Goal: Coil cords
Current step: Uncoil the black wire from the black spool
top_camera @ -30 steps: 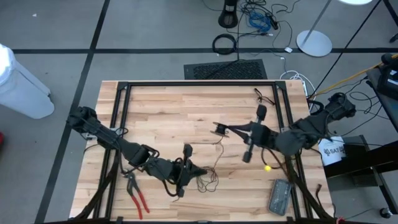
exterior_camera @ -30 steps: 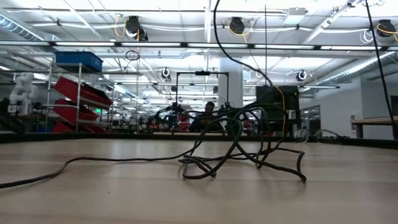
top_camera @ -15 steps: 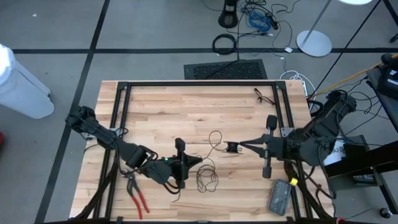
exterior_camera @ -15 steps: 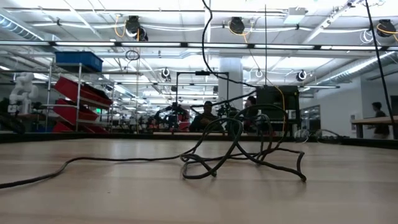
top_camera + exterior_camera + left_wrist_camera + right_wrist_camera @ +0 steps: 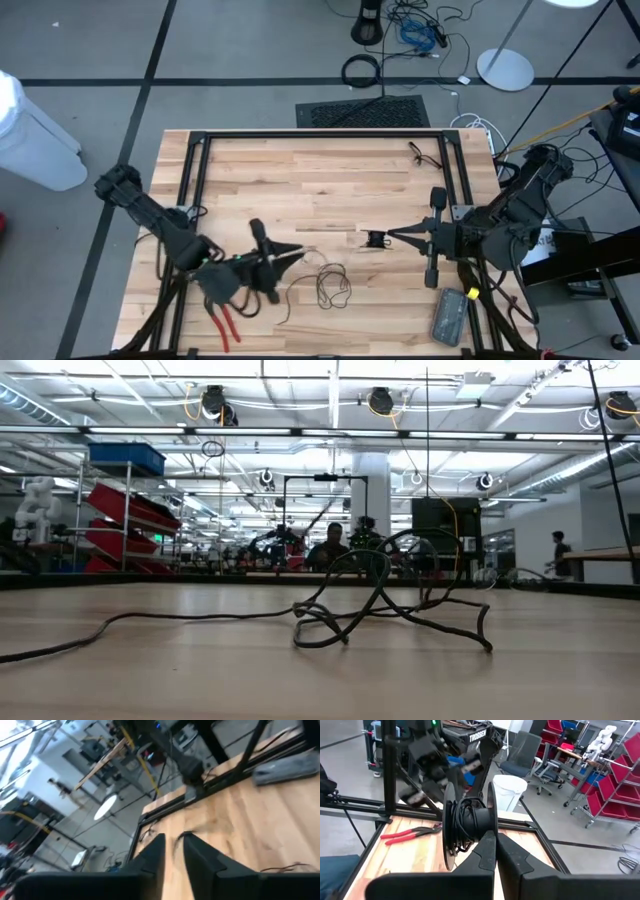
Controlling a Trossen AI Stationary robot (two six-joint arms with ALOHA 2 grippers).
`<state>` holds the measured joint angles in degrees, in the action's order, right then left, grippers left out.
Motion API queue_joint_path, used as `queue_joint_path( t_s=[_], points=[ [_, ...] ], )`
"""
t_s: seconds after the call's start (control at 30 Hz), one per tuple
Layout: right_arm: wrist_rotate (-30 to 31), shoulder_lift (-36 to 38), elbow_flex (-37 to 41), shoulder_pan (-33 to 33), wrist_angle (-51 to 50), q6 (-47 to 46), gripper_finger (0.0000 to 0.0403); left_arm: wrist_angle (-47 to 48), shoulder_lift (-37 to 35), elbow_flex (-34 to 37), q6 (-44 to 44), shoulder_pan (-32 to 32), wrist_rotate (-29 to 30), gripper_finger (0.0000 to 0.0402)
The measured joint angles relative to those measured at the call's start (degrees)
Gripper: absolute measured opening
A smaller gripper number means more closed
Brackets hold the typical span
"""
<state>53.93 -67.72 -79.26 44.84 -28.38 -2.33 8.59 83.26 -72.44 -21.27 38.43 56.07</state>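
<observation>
High view shows the cord lying in loose loops on the worktop, its spool pinched by the right gripper fingers. Left gripper, fingers slightly parted and empty, should re-grip slack while the right winds evenly.

Grey floor, red shelf bins, white ceiling beams.

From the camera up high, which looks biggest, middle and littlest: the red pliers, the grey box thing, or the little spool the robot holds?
1. Grey box, near the table's front right corner: biggest, though the red pliers come close.
2. Red pliers: about as long, but much thinner.
3. Spool at the right tool: clearly littlest.
</observation>
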Motion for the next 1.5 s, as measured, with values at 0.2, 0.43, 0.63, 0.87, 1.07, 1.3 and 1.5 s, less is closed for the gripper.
queue_joint_path(
  t_s=[0.2,0.43,0.63,0.87,1.07,1.3,1.5],
  points=[
    [0.0,0.0,0.0,0.0,0.0,-0.3,0.0,-0.8,-1.7,0.0,1.4,3.4,0.1,0.0141],
    [0.0,0.0,0.0,-0.7,-0.1,-1.5,0.0,-10.1,-1.1,0.0,1.5,1.8,1.0,0.0146],
    [0.0,-0.1,0.0,-0.9,-0.1,-1.7,0.0,-15.4,1.9,0.0,1.5,-0.7,-6.7,0.0146],
    [0.0,-0.1,0.0,-1.0,-0.1,-1.7,0.0,-26.8,7.1,0.0,-3.4,-3.9,-11.5,0.0146],
    [-0.1,-0.1,0.0,-1.0,-0.1,-1.7,0.0,-31.2,9.9,0.0,-4.6,-6.1,-18.5,0.0146],
    [-0.1,-0.1,0.0,-1.0,-0.1,-1.6,0.0,-30.7,11.9,0.0,-4.5,-7.7,-18.6,0.0148],
    [-0.3,-0.1,0.0,-1.0,-0.2,-1.8,0.0,-30.6,12.4,0.0,-0.3,-7.8,-21.4,0.0201]
  ],
)
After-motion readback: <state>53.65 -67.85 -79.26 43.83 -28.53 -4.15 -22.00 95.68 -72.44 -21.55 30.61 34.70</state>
